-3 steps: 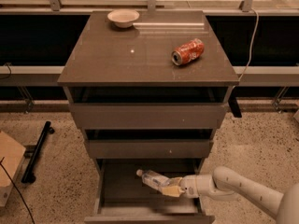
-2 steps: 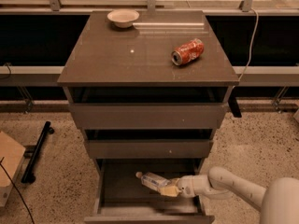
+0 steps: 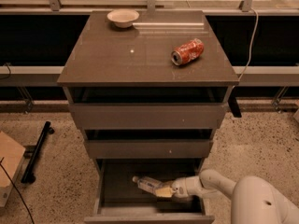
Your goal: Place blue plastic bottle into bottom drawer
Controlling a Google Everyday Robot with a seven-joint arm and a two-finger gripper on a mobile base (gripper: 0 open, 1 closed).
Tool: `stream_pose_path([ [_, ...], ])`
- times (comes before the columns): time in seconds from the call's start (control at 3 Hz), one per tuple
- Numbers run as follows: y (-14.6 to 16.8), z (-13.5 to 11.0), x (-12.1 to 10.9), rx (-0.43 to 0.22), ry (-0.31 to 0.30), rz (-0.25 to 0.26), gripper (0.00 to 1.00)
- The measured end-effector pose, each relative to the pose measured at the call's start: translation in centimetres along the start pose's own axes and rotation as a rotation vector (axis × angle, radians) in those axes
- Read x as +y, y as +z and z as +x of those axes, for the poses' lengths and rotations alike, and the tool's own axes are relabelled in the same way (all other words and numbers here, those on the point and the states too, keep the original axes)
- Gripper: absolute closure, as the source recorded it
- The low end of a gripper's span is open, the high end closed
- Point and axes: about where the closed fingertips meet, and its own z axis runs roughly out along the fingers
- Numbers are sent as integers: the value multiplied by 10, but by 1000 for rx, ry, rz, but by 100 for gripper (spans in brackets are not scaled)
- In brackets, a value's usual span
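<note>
The bottom drawer [image 3: 149, 216] of the grey-brown cabinet stands pulled open at the lower middle of the camera view. The blue plastic bottle [image 3: 145, 184], pale with a white cap pointing left, lies on its side inside the drawer. My gripper [image 3: 164, 191] reaches into the drawer from the right and sits at the bottle's right end, with yellowish fingers around it. The white arm comes in from the lower right corner.
A crushed red soda can [image 3: 187, 51] lies on the cabinet top [image 3: 117, 59] at the right. A white bowl [image 3: 123, 17] stands at the back left. The two upper drawers are slightly open. A black bar [image 3: 37, 150] and a cardboard box [image 3: 8, 164] lie on the floor at left.
The bottle and gripper have stayed in the bottom drawer, shifting slightly left and lower. More of the white arm now fills the lower right corner.
</note>
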Motion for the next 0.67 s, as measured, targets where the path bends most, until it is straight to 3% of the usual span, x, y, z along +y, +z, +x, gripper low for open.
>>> stream_pose_path([
  [0.33,16,12,-22,-17,35,-4,85],
  [0.67,24,25,-33,-20,62,12,55],
])
